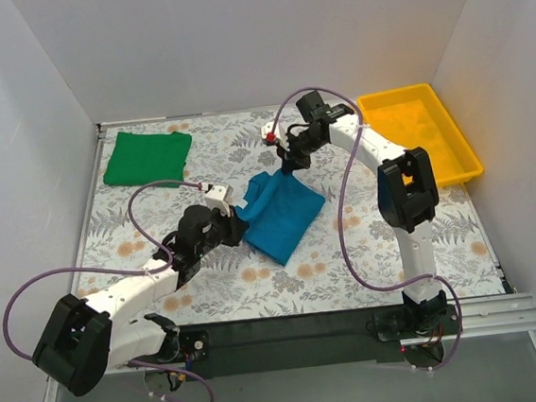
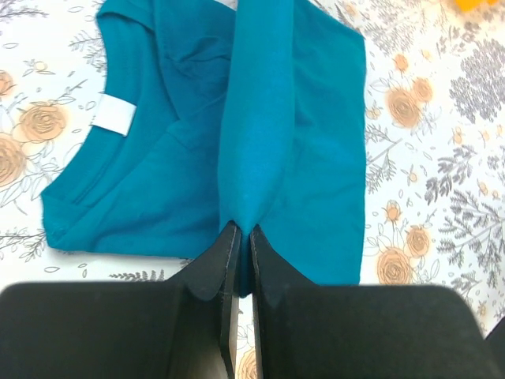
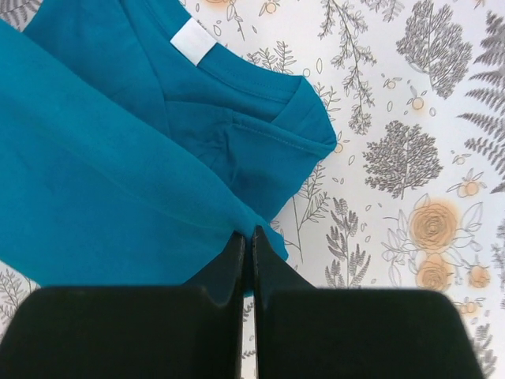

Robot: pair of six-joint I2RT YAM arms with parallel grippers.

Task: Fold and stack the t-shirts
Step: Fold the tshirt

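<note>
Table (image 1: 349, 250), left tool (image 2: 239, 233), right tool (image 3: 245, 235) pinching teal shirt (image 1: 284, 220)

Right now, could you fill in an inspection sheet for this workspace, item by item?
Surface: table with a floral cover, lying flat.
Job's things: teal shirt mid-table, partly folded, one strip lifted; green shirt folded at the far left corner.
Clutter: yellow tray at the far right, looks empty.
Grippers: left gripper shut on the teal shirt; right gripper shut on its far edge.
Cables: purple cables loop along both arms, none across the shirts.
Surroundings: white walls on three sides.
</note>
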